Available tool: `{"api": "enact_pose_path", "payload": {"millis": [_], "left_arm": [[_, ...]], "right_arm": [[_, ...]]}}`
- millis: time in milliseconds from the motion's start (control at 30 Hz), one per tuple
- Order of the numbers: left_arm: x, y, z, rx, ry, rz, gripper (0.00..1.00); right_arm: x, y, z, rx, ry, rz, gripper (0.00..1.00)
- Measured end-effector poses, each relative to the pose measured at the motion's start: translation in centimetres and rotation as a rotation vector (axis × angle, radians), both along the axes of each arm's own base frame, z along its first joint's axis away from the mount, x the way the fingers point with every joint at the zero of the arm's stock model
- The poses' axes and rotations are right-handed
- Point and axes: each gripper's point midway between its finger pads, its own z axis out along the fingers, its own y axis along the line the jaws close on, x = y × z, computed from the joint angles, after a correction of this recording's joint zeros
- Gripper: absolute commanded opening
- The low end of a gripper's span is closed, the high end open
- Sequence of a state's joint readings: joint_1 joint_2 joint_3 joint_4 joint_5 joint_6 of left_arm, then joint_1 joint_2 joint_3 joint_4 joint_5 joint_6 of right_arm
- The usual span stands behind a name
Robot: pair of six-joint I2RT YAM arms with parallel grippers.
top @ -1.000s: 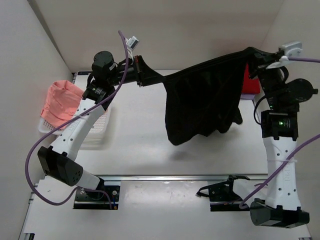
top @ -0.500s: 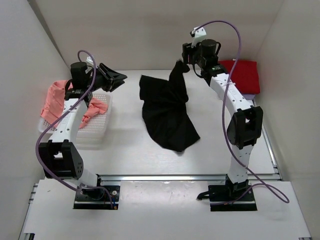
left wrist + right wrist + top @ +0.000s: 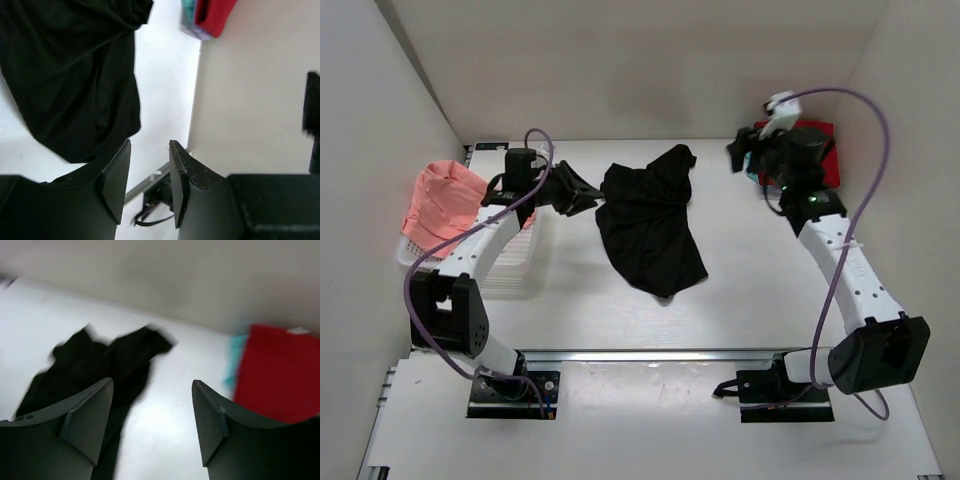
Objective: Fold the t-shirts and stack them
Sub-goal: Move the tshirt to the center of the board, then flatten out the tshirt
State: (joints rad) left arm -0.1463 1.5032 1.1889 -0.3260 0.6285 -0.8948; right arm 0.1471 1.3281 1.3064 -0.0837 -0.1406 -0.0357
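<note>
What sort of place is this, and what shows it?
Probably a robot test cell: a left arm and right arm bolted to a white table, plain walls boxing it in, a black t-shirt as practice laundry.

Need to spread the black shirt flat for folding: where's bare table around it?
Bare table lies right of the black shirt, up to the right arm, and along the near rail. Crowded: the left gripper fills the gap to the basket; the red stack takes the back right corner.
</note>
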Motion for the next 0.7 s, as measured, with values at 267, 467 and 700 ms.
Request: {"api": "enact_pose_path", "payload": {"millis": [267,467,700], "left_arm": [[3.7,-0.3,-2.6,0.104,0.024,0.001,0.46],[5.8,-0.2,-3.8,0.136,0.041,0.011,0.43],[6.8,0.7,-3.8,0.135,0.040,0.032,0.42]], "right_arm": [[-8.0,7.7,-20.1,-0.002,0.574,0.218,0.64],[-11.9,7.4,-27.5,-0.022,0.833,0.205,0.63],[-13.6,8.6,-32.0,-0.078,0.963,0.212,0.64]]}}
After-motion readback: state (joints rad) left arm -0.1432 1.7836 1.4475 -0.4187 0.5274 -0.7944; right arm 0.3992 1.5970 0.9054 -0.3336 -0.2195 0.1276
